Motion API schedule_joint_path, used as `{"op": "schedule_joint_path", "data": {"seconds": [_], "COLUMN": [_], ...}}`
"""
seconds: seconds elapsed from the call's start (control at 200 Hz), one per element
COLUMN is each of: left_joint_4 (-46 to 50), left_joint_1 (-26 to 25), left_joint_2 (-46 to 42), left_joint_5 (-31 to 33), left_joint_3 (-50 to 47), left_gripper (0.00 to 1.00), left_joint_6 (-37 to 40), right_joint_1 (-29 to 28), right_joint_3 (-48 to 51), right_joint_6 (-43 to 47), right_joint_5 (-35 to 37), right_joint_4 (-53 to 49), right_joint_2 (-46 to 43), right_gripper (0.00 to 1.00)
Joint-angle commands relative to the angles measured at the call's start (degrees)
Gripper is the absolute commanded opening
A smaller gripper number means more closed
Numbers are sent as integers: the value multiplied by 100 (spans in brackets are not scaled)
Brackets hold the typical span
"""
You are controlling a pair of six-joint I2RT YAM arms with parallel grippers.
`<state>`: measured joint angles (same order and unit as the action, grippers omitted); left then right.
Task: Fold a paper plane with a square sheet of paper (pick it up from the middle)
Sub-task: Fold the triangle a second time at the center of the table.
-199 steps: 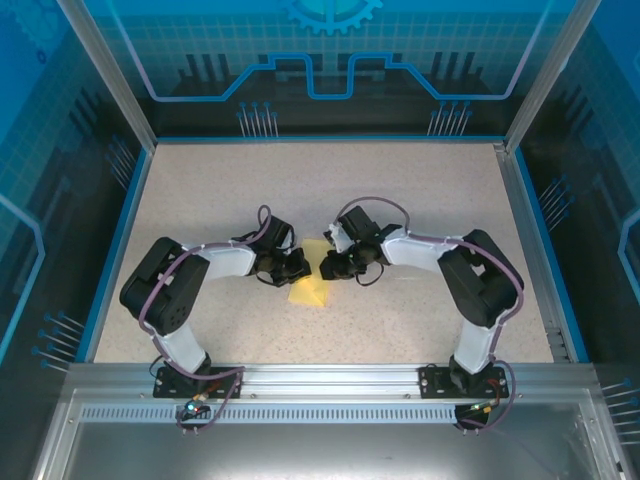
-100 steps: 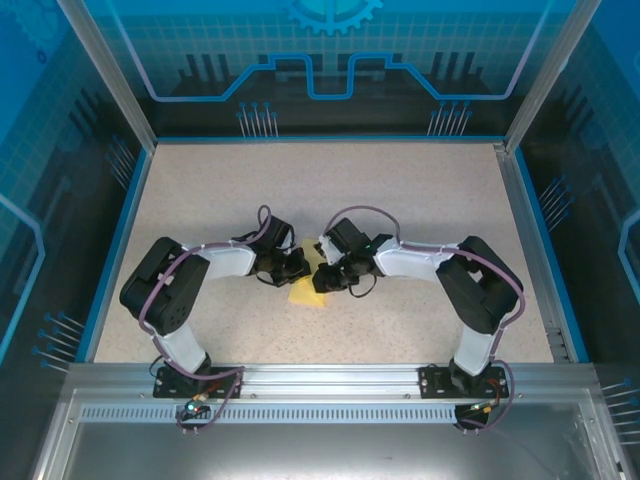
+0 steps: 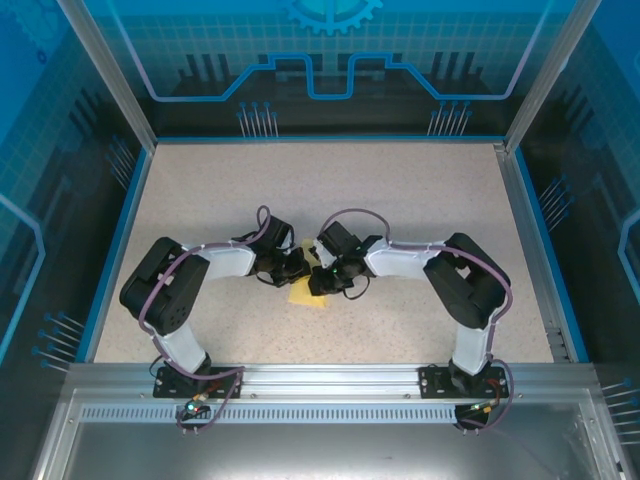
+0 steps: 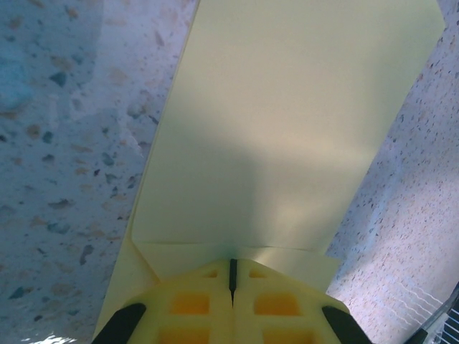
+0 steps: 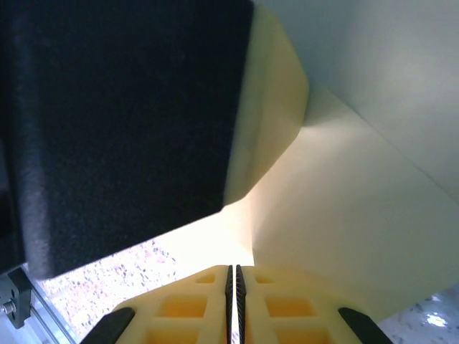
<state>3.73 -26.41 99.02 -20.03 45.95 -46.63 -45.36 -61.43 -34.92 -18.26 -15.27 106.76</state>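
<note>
- Left gripper (image 4: pixel 232 271): the 2 yellow fingers are pressed together, with only a hairline slit between them. The tips sit at the near edge of the square sheet of paper (image 4: pixel 287 129), whose broad face runs away from them. Cannot tell if any paper is caught in the slit. It reads more like the tips bearing down on the sheet.
- Right gripper (image 5: pixel 234 278): fingers drawn almost together, thin slit. A raised fold of the sheet runs up to the tips. Whether it is nipped there cannot be made out. A black housing (image 5: pixel 122 122) looms close on the left of this view.
- Sheet location: middle of the table (image 3: pixel 420 200), under and just in front of the 2 wrists in the top view. A corner pokes out toward the bases. It carries at least 1 crease, a narrow flap folded across at the left tips, and 2 layers show at its left edge.
- Handling, judged: very light, thin, limp across a span, stiffer along a crease. It is likely to slide on the speckled table if pushed from 1 side, so 1 gripper should pin it while the other works. A stray nip would leave a lasting mark.
- Where to hold, judged: a folded edge or the centre crease, where the layers give the pads something to bite. A single flat layer offers no purchase. A light squeeze suffices. Pulling with both arms risks a tear.
</note>
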Motion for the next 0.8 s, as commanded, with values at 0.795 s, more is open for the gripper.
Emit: {"op": "schedule_joint_path", "data": {"seconds": [0.795], "left_joint_4": [582], "left_joint_1": [-4], "left_joint_2": [300], "left_joint_5": [486], "left_joint_3": [-289], "left_gripper": [6], "left_joint_6": [-162], "right_joint_1": [-7], "right_joint_3": [292], "right_joint_6": [380], "right_joint_5": [-305], "right_joint_4": [-769], "right_joint_2": [26], "right_gripper": [12]}}
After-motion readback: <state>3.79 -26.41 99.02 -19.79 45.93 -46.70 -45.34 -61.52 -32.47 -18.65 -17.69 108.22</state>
